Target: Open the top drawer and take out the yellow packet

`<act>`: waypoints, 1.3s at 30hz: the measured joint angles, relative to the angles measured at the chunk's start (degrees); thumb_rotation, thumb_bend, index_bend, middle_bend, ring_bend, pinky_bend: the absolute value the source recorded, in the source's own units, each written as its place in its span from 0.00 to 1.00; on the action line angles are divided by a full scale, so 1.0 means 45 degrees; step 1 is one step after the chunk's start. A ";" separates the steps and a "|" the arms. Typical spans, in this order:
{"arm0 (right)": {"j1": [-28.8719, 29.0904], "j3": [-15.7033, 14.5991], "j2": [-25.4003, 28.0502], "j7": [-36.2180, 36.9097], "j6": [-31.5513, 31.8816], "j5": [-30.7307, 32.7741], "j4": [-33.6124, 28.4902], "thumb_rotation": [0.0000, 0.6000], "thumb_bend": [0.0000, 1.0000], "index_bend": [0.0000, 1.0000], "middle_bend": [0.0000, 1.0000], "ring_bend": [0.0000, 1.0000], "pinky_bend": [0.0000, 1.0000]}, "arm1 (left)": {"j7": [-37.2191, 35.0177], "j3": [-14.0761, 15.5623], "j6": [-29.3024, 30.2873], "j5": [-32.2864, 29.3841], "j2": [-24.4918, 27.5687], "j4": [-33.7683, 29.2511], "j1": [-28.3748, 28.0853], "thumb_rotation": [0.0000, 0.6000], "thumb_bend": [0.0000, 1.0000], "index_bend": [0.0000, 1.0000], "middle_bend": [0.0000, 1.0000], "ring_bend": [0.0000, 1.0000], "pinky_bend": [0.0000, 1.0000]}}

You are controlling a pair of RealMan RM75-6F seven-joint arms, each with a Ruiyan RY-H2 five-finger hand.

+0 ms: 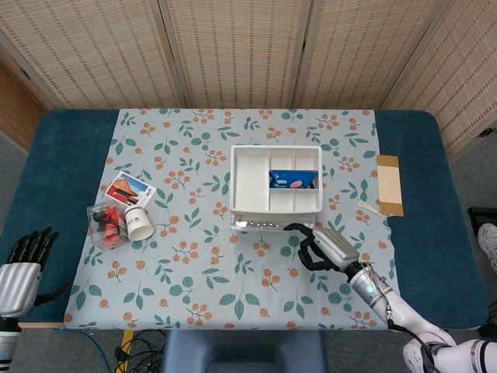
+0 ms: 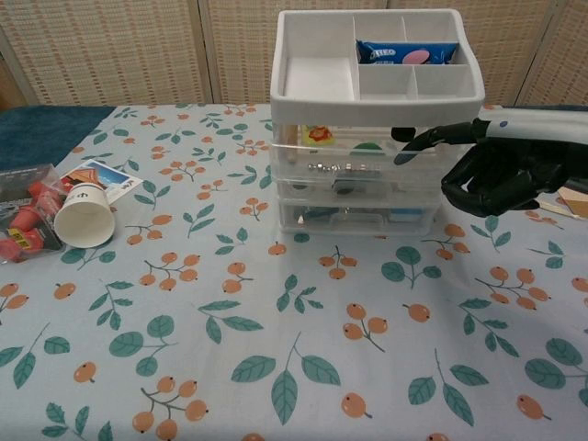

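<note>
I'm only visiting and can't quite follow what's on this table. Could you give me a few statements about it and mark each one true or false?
1. The right hand has a finger stretched to the front of the drawer unit. True.
2. The paper cup stands upright. False: it lies on its side, by a clear box of red items.
3. A blue packet lies in the tray on top of the unit. True.
4. The left hand is holding the cup. False: it sits empty at the table's near left edge, far from the cup.
5. The drawer unit is black. False: it is white and clear.
</note>
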 measured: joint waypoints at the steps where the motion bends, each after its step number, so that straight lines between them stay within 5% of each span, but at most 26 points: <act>1: -0.0030 -0.0032 0.0008 0.0028 0.0021 -0.0068 -0.0022 1.00 0.60 0.20 0.76 0.93 0.88 | 0.0001 0.0003 -0.0006 0.0006 -0.0002 0.0005 -0.0006 1.00 0.19 0.07 0.06 0.03 0.07; 39: -0.0902 -0.1121 0.0837 0.0654 0.0895 -0.2328 -0.0933 1.00 0.60 0.20 0.77 0.94 0.88 | 0.0213 0.0038 0.0007 -0.0004 0.0032 -0.0153 -0.0024 1.00 0.19 0.07 0.06 0.03 0.07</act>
